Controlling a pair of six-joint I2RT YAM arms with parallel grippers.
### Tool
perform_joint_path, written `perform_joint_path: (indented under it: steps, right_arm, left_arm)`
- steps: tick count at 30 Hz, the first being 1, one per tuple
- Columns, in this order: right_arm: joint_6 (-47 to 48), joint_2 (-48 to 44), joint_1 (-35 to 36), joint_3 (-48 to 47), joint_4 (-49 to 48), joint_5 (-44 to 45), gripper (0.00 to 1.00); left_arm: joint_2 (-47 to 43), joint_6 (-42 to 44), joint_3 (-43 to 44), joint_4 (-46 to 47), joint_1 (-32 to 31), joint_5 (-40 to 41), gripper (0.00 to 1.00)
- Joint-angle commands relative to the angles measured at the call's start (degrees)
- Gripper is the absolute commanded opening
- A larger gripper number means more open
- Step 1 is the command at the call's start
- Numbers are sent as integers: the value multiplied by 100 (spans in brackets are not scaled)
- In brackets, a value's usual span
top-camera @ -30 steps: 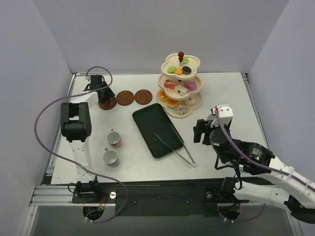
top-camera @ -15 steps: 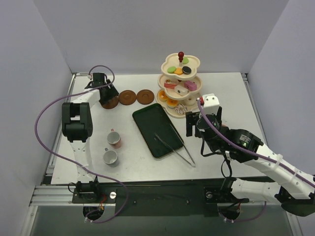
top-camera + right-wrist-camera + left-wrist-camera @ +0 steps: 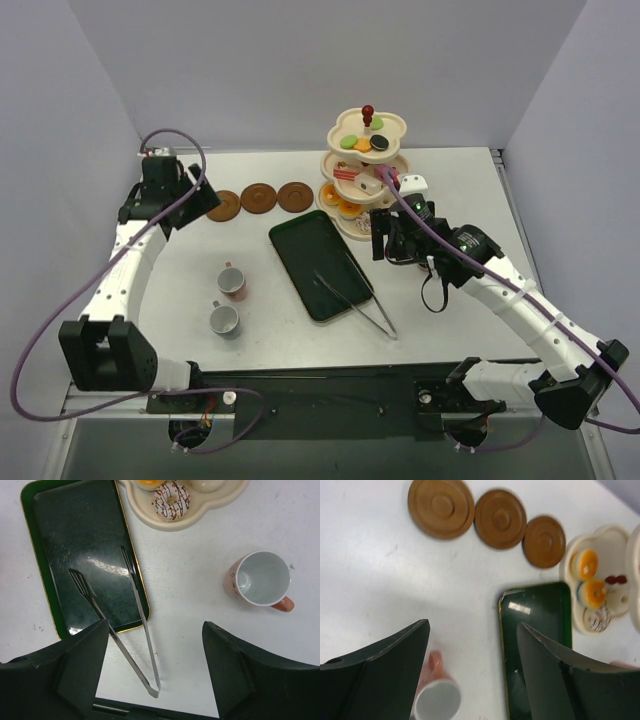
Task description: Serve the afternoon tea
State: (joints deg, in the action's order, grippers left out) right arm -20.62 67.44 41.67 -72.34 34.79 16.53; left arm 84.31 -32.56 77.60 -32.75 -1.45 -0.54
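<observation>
right pincer (image 3: 155,627) wide open, empty | pink cup (image 3: 261,580) upright at its 2 o'clock, handle toward 4 | right arm nearer | left pincer (image 3: 471,626) open, empty

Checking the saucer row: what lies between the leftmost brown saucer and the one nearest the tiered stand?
A third saucer, in line with both; the top and left wrist views show it.

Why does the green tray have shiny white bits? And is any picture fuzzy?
Left wrist view: light glints off the tray near its corner, and the saucers look a little soft. Right wrist view: pale glare streaks the tray's middle, while the tongs look sharp. Top view: even, soft light.
</observation>
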Motion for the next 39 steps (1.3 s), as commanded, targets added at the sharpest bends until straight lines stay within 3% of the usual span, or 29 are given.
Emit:
perform_joint_path:
  steps: [1,5,10,21,25,27,31,32,35,36,39]
  right_arm:
    - [199,85,-352,8,55,-344,70]
    - [32,76,-1273,263,2,-941,69]
    - [172,252,-1644,220,-86,-1257,68]
    - [32,235,-1671,264,-165,-1557,65]
    - [14,103,-1671,413,-156,-1496,65]
    - [23,59,-1671,439,-156,-1460,65]
    - [41,41,-1671,431,-156,-1390,64]
    - [41,50,-1671,422,-156,-1381,64]
    - [58,85,-1671,404,-156,-1346,64]
    - [76,94,-1671,396,-156,-1337,64]
    - [120,146,-1671,387,-156,-1319,64]
  left_arm:
    - [-923,101,-1193,-1284,-127,-210,81]
    - [-1873,-154,-2055,-1776,-136,-325,81]
    - [-2560,-208,-2802,-1946,-101,-359,81]
    - [-2104,4,-2979,-1287,-92,-474,79]
    - [-1762,56,-2918,-988,-92,-535,74]
    - [-1568,91,-2874,-873,-92,-570,70]
    - [-1261,205,-2803,-610,-92,-658,49]
    - [-1216,232,-2742,-557,-83,-658,37]
    - [-988,451,-2566,-548,-40,-658,19]
    - [-978,513,-2470,-548,-13,-684,3]
    - [-908,1011,-2241,-452,22,-816,0]
